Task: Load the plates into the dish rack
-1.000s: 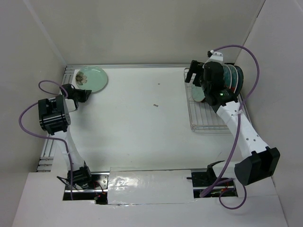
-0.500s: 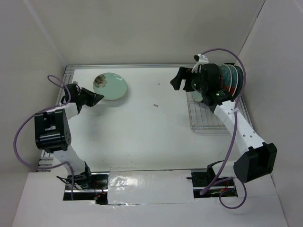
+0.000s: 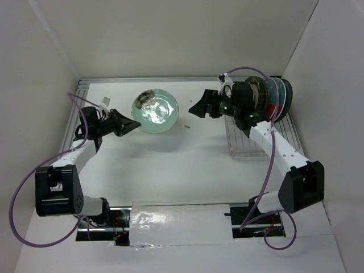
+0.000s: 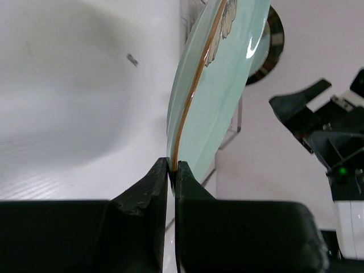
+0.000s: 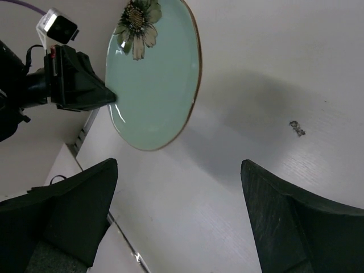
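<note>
Left end effector (image 4: 172,164) pinching mint-green plate (image 3: 154,111) rim, now further right (tilted); right end effector (image 5: 177,166) agape, shifted left.

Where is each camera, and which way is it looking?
Top external: overhead, looking down at the left arm, right arm and dish rack.
Left wrist: on the left arm, facing along its shut fingers pinching the mint-green plate.
Right wrist: on the right arm, facing that plate between its open fingers.
All three share the plate.
</note>
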